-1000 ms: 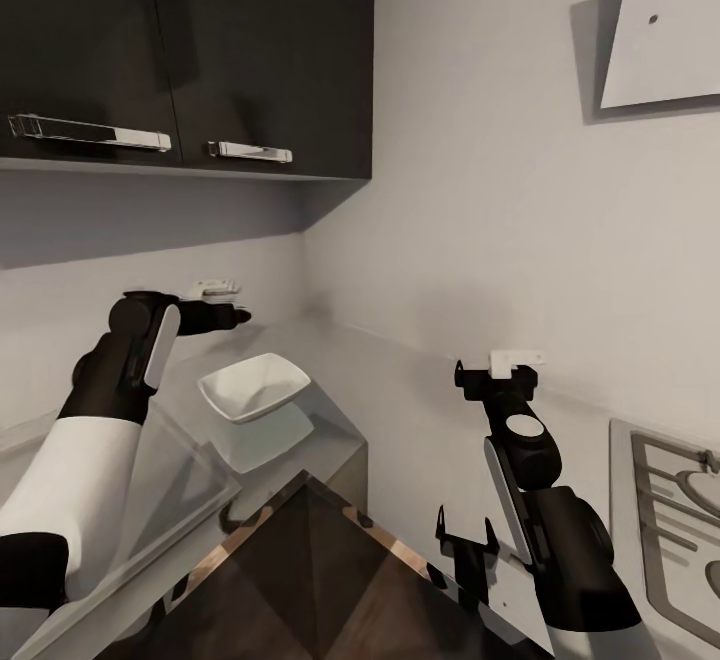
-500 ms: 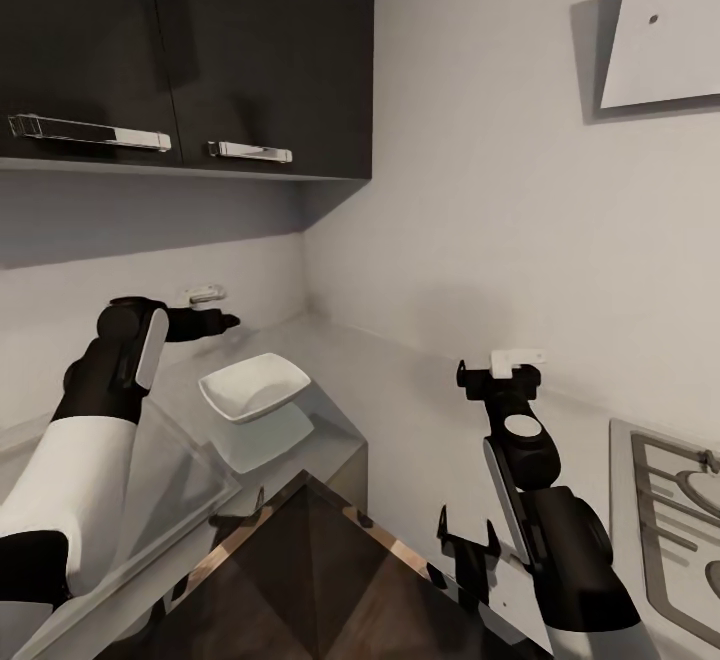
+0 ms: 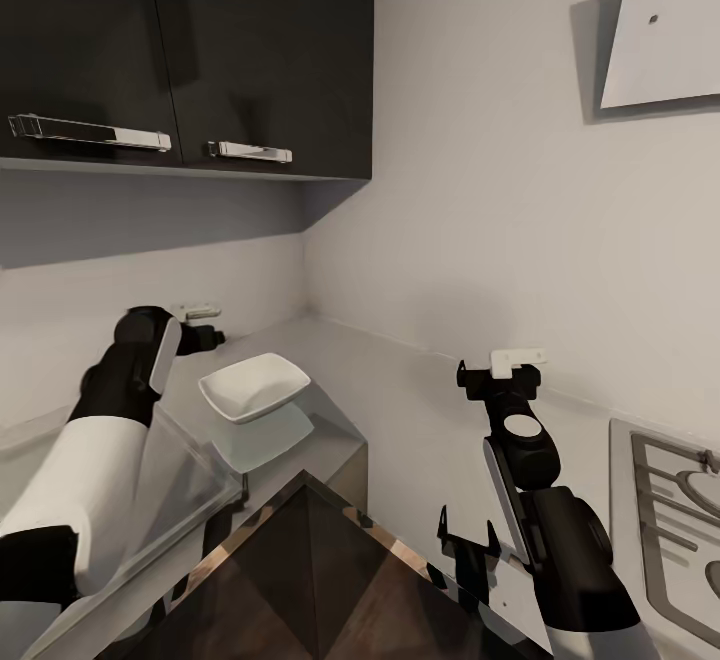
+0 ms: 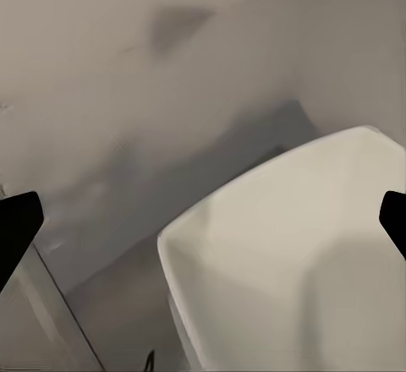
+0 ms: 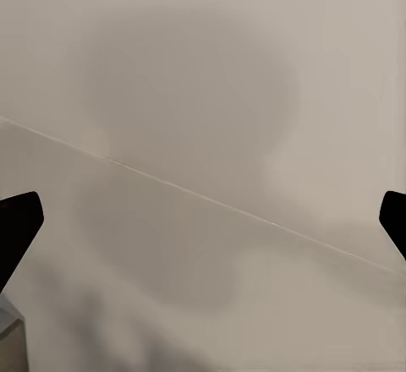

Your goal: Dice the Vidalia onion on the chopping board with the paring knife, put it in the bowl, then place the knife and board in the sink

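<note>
White and squarish, the bowl [image 3: 255, 387] sits on the grey surface [image 3: 400, 410] left of centre in the head view, close under the left end effector [image 3: 205, 325], whose fingers stand wide apart at the edges of the left wrist view with nothing between them. The right end effector [image 3: 500, 372], lower right of centre, is also spread wide and empty, facing the pale wall [image 5: 203, 68]. A hob [image 3: 670, 510] lies at the right edge. The risk, as I judge it: the left arm swinging low could clip the bowl's rim and shove it off its spot, and the right end effector could graze the wall.
</note>
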Tool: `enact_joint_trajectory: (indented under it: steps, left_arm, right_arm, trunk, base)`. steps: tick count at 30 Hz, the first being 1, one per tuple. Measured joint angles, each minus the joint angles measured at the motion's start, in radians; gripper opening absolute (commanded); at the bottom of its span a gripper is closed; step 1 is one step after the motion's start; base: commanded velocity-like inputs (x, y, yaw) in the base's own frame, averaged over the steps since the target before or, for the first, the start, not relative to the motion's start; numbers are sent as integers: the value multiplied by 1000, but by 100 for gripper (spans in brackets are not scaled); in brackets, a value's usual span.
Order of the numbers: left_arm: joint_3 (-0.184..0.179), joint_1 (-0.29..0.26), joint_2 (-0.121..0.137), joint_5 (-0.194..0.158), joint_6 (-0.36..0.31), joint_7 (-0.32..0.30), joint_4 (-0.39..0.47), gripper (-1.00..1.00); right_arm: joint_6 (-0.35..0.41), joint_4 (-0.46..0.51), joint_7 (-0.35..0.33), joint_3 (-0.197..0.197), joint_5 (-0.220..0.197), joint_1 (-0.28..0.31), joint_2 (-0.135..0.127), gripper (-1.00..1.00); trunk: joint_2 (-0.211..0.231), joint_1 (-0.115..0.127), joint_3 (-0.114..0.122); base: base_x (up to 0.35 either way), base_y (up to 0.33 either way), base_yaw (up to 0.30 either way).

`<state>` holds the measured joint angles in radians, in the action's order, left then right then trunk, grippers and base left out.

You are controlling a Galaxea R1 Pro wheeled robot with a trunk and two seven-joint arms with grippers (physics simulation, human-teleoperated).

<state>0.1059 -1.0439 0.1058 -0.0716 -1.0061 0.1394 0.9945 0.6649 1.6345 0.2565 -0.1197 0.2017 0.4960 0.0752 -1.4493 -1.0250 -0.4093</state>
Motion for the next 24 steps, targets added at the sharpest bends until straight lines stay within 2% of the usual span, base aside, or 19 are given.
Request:
enact_joint_trajectory:
  steps: [14,24]
  left_arm:
    - [0,0,-21,-1,0,18,-28,100]
    - [0,0,-25,0,0,18,-65,100]
  right_arm:
    - [0,0,0,0,0,0,0,100]
    - [0,0,0,0,0,0,0,100]
  trunk:
    - [0,0,0]
    - [0,0,0]
  base:
    - [0,0,0]
    - [0,0,0]
